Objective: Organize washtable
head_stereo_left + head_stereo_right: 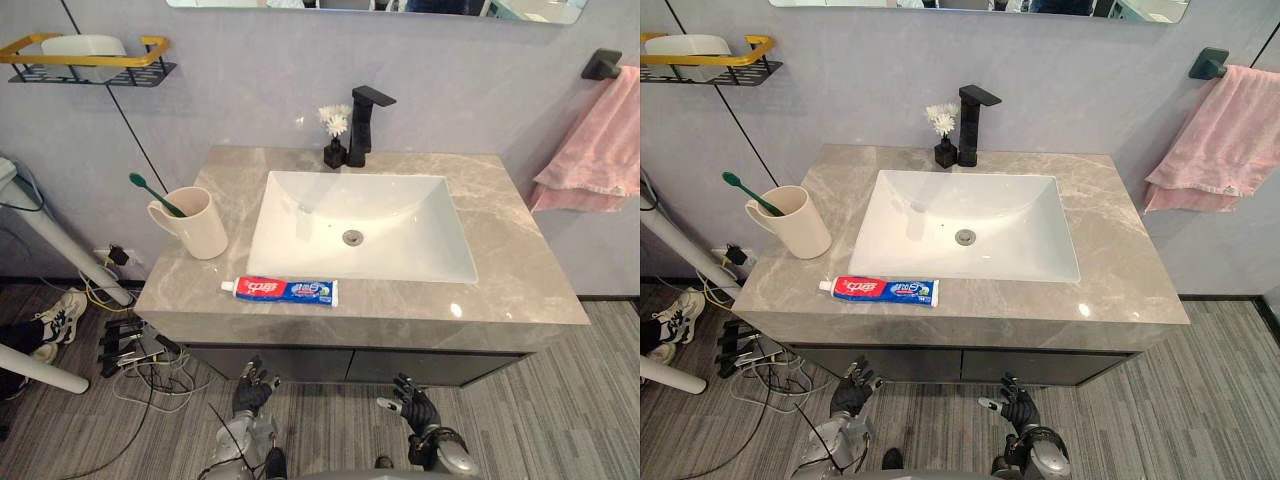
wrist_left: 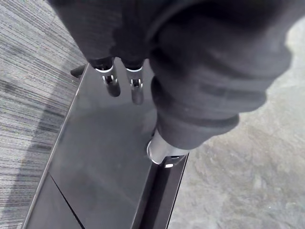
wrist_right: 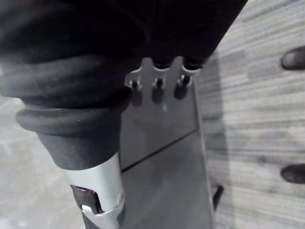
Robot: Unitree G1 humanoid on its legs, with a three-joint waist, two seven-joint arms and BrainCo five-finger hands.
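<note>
worktop (image 1: 500,200): grey marble top carrying everything; sink in the middle, loose items on its left half.
sink (image 1: 400,235): white basin, empty; black tap (image 1: 362,120) at the back edge.
cup (image 1: 195,225): upright near the left edge, handle outward. Looks like the natural home for the small items.
toothpaste (image 1: 285,290): lying flat along the front edge, just in front of the sink's front-left corner, apart from the cup. Likely the item to tidy.
left hand (image 1: 252,385): fingers loose and straight, holding nothing; hangs below the front edge, facing the cabinet door (image 2: 95,162), almost under the toothpaste.
right hand (image 1: 415,400): also slack and empty, below the front edge, well apart from the toothpaste.
toothbrush (image 1: 150,190): green, leaning in the cup, head out over the left edge.
</note>
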